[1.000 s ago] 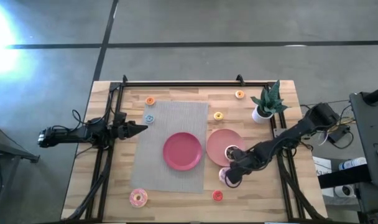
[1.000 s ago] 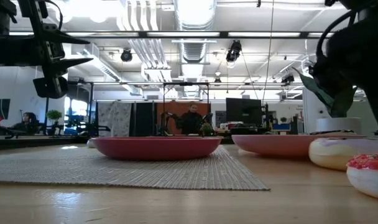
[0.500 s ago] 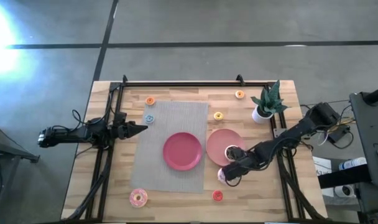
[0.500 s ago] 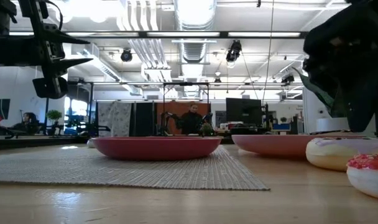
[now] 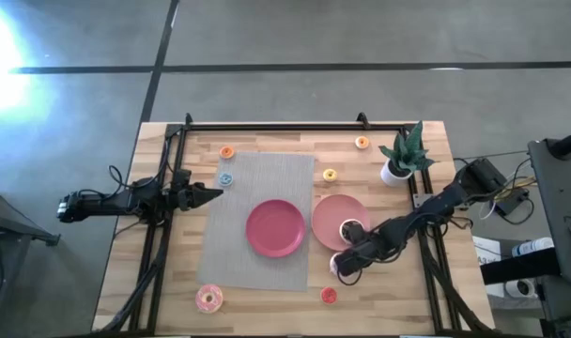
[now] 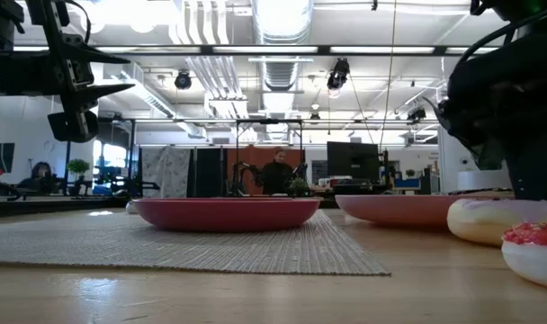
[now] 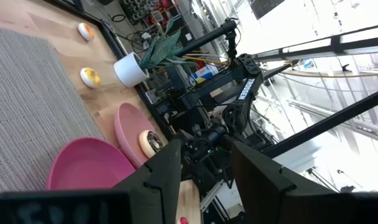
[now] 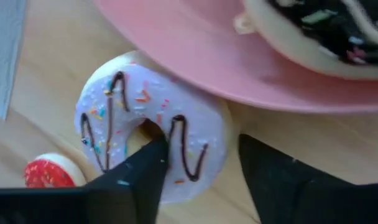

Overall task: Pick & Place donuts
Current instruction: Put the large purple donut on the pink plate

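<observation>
My right gripper (image 5: pixel 345 266) is open and points down over a lilac-frosted donut (image 8: pixel 124 118) with dark drizzle, which lies flat on the wood by the near rim of the light pink plate (image 5: pixel 329 214). A chocolate donut (image 5: pixel 349 229) lies on that plate. A pink donut (image 5: pixel 209 299) lies near the table's near edge. A tiny red one (image 5: pixel 329 295) is close to my right gripper. Tiny orange (image 5: pixel 227 151), blue (image 5: pixel 225 178), yellow (image 5: pixel 330 175) and orange (image 5: pixel 362 143) ones lie farther off. My left gripper (image 5: pixel 215 194) waits open at the left. My right gripper (image 8: pixel 201 146) comes at the lilac-frosted donut from above. One fingertip (image 8: pixel 153 155) stands at the donut's hole (image 8: pixel 148 129); the other finger (image 8: pixel 270 168) is outside the ring, on the plate's side. A section of the ring (image 8: pixel 198 140) lies between them. Whether the fingers touch it, I cannot tell.
A darker pink plate (image 5: pixel 274 227) sits on the grey woven mat (image 5: pixel 257 188). A potted plant (image 5: pixel 403 155) stands near the far right corner. A black rail frame (image 5: pixel 267 126) runs along the table's far edge and sides. A person sits in the room beyond the table.
My right gripper has come down over the lilac-frosted donut beside the light pink plate, shifting slightly along the plate's near rim. The donut has stayed where it was.
</observation>
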